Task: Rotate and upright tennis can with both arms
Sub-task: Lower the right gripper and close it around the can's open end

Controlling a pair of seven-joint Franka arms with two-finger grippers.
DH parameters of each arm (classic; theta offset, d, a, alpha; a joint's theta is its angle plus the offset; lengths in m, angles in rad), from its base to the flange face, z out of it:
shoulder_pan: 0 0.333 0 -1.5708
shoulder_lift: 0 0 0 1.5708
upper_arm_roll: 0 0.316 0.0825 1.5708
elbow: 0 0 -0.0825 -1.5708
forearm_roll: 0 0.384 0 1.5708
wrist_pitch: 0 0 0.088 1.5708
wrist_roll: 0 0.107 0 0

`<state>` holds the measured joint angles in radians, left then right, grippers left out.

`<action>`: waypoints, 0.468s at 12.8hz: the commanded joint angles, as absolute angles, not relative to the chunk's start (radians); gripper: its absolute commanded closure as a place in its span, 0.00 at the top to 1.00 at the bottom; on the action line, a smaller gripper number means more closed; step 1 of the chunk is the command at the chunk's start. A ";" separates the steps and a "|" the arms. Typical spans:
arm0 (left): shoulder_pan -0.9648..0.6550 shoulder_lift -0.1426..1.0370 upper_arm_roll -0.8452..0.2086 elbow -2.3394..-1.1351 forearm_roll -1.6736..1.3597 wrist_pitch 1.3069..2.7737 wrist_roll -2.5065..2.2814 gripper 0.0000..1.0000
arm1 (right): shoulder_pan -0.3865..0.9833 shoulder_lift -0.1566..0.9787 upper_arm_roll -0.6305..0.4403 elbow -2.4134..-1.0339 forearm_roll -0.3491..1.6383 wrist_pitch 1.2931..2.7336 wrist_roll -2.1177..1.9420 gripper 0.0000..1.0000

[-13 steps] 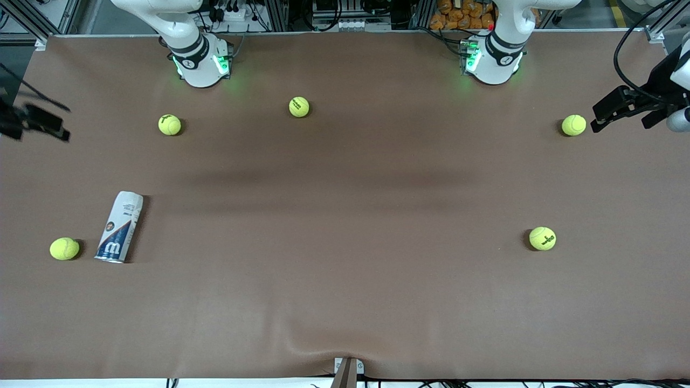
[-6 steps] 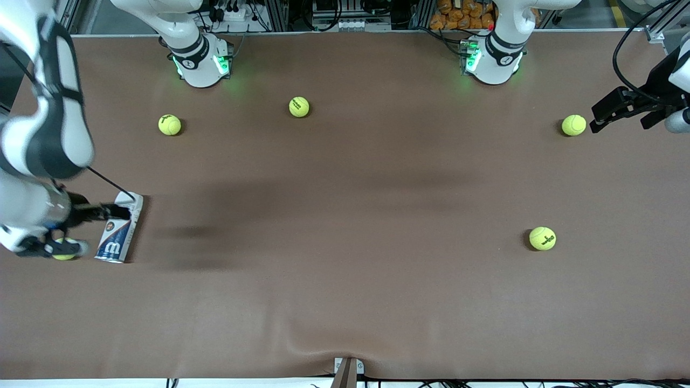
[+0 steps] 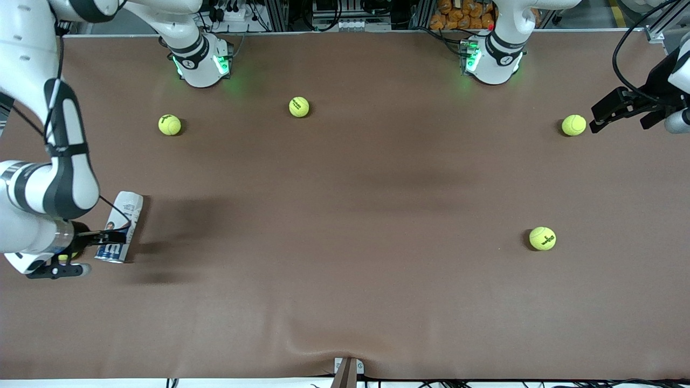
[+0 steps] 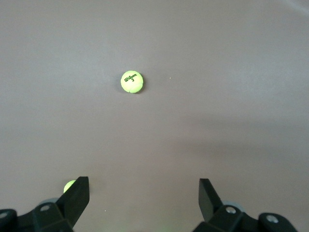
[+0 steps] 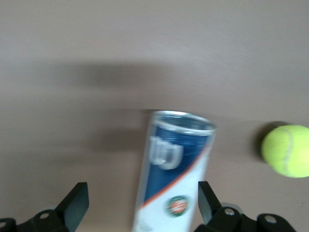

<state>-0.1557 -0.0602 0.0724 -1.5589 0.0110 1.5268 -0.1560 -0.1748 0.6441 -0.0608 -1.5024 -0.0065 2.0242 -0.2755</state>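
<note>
The tennis can (image 3: 126,208) lies on its side on the brown table near the right arm's end, with its silvery rim end nearer the front camera. My right gripper (image 3: 110,237) hangs over the can's lower half. In the right wrist view it is open (image 5: 141,193), and the can (image 5: 176,164) lies between its fingers without touching them. My left gripper (image 3: 593,119) is open and empty, waiting at the left arm's end of the table; it also shows in the left wrist view (image 4: 144,186).
Tennis balls lie scattered on the table (image 3: 170,124), (image 3: 299,106), (image 3: 542,238). One ball (image 3: 573,125) sits beside the left gripper. Another ball (image 5: 286,150) lies right beside the can, mostly hidden under the right arm in the front view.
My right arm has swung in from the table's end and come over the can, then shifted toward its rim end. The can and the left arm have not moved.
</note>
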 commanded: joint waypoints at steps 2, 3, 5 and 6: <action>-0.147 -0.064 0.069 -1.557 0.002 1.514 -0.135 1.00 | -0.244 0.701 -0.043 -1.474 0.002 2.031 -0.339 1.00; -0.147 -0.064 0.069 -1.557 0.002 1.514 -0.135 1.00 | -0.248 0.712 -0.041 -1.474 0.005 2.031 -0.339 1.00; -0.147 -0.066 0.069 -1.557 0.000 1.514 -0.133 1.00 | -0.253 0.730 -0.041 -1.477 0.058 2.031 -0.339 1.00; -0.147 -0.066 0.071 -1.555 0.000 1.514 -0.133 1.00 | -0.258 0.733 -0.043 -1.477 0.101 2.031 -0.341 1.00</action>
